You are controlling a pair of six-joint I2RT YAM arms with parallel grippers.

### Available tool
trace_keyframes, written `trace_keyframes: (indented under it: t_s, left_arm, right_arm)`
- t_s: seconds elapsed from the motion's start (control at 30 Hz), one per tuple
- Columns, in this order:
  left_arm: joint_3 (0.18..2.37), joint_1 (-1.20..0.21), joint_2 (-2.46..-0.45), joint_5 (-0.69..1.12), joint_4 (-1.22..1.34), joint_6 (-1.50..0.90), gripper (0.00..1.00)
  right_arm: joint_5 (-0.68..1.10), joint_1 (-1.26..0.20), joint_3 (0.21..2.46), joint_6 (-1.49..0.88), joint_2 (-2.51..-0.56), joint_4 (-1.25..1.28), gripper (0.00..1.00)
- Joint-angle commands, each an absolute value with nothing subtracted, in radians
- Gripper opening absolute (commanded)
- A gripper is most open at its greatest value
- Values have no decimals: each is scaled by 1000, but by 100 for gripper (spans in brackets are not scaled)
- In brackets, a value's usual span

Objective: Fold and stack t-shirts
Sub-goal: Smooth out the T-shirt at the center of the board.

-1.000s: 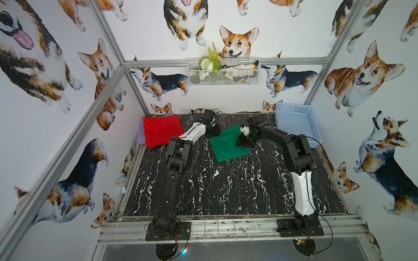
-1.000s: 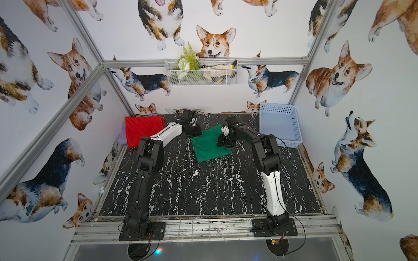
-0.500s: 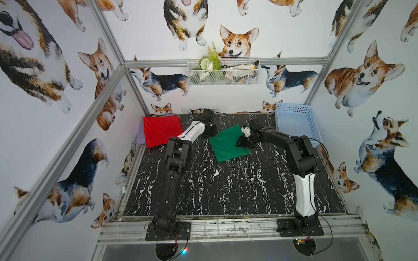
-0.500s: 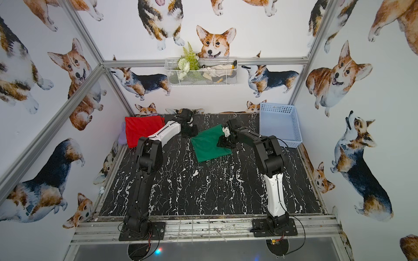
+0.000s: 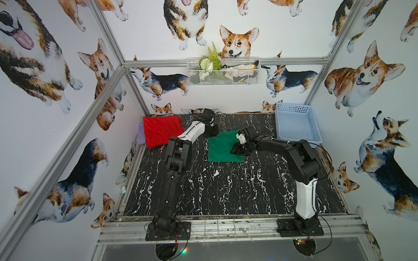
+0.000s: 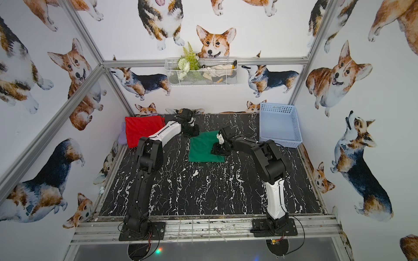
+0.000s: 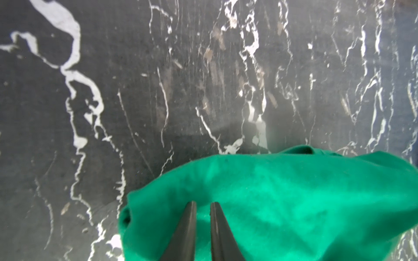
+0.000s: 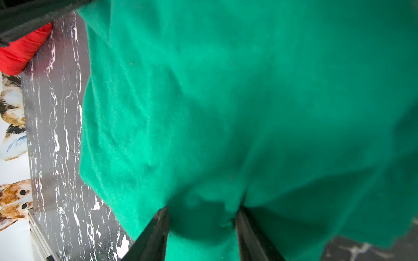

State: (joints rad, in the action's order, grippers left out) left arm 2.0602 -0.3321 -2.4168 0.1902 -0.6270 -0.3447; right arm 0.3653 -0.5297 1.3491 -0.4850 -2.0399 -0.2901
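The green t-shirt is being shown in both top views as a plain cloth with no print, folded into a flat rectangle. It is lying on the dark marbled worktop, toward the far middle, between the two arms. Its far left corner is being pinched by the left hand. In the left wrist view the two fingers are being held almost together on a raised bulge of the green cloth. Its right edge is being gripped by the right hand. In the right wrist view the fingers are being kept about half apart, with a puckered bunch of the cloth caught between them.

The red t-shirt is lying folded at the far left corner of the worktop, well apart from the green one and partly over a lilac cloth. A pale blue basket is standing at the far right corner.

A second ago the green t-shirt was lying skewed like a diamond; its edges are now running nearly square with the worktop's sides. The right arm's elbow is being carried further toward the basket side. The red t-shirt is lying unchanged.
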Motion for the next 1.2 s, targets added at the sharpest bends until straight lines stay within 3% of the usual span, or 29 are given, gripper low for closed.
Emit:
trace_keyframes:
  t_s: [0.0,0.3,0.63,0.9,1.17]
  left_arm:
    - [1979,-332,-2325,182,-586,-326,20]
    - [1656,-363,-2068,157,-486,-358,21]
    - [1435,-447,-1968,130,-419,-402,21]
    - [1368,-467,-1981,134,-382,-442,21]
    - [1363,-481,-2023,143,-367,-453,21]
  right_arm:
    - [277,-526,1406,-487,-2016,-504,54]
    - [244,-444,1734,-420,-2103,-680,54]
    - [293,-388,2001,-317,-2342,-732,54]
    - [371,-354,2100,-307,-2454,-781,54]
    - [423,-354,2033,-324,-2481,-766,53]
